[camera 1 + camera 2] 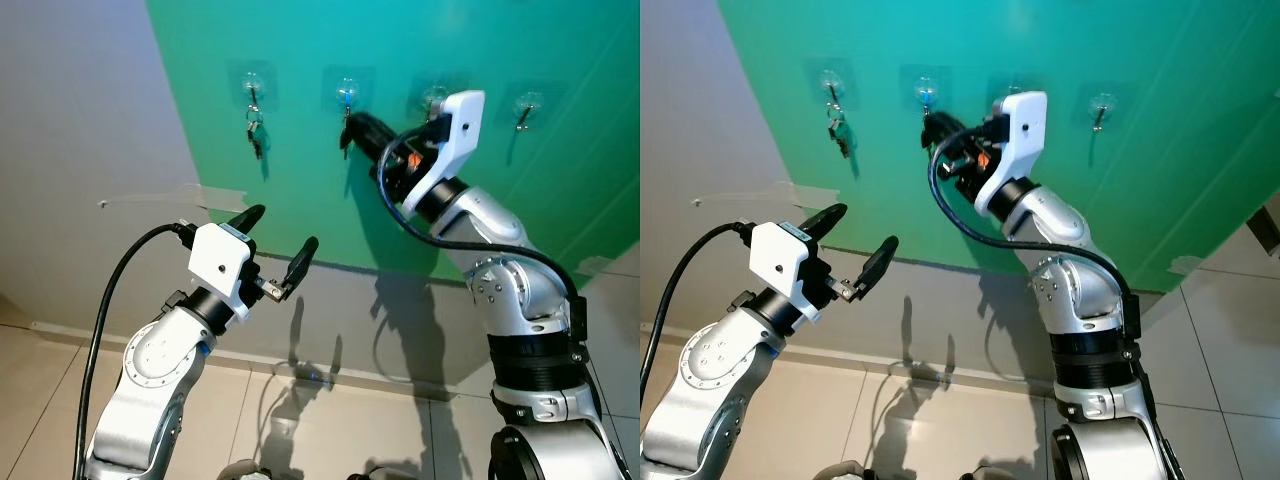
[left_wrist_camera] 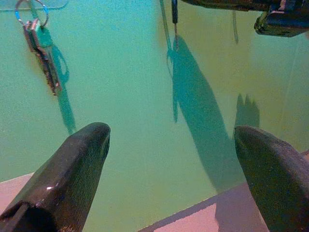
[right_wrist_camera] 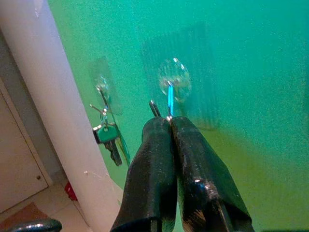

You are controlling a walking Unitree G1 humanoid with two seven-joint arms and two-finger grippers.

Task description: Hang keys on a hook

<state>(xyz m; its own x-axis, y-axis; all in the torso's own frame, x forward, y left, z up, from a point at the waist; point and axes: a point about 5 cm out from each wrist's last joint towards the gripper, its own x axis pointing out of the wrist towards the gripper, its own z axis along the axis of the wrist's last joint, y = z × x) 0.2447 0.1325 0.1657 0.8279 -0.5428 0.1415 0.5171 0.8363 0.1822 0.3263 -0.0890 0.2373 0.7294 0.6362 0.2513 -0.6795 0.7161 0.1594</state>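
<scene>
Up at the hook (image 3: 174,84), our right gripper (image 3: 167,119) pinches the key ring (image 3: 169,101); next we loop it over. Our left gripper (image 1: 279,247) idles, fingers spread.

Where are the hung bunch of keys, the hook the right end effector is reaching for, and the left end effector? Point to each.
hung bunch of keys (image 1: 256,136): left eye view, on the dangling keys.
second hook (image 3: 174,83): right wrist view, on its clear round pad.
left end effector (image 1: 279,244): left eye view, midway between its open fingertips.

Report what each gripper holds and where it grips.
Right gripper pinches a blue key ring by its lower edge, at the hook. Left gripper is open, holding nothing.
</scene>
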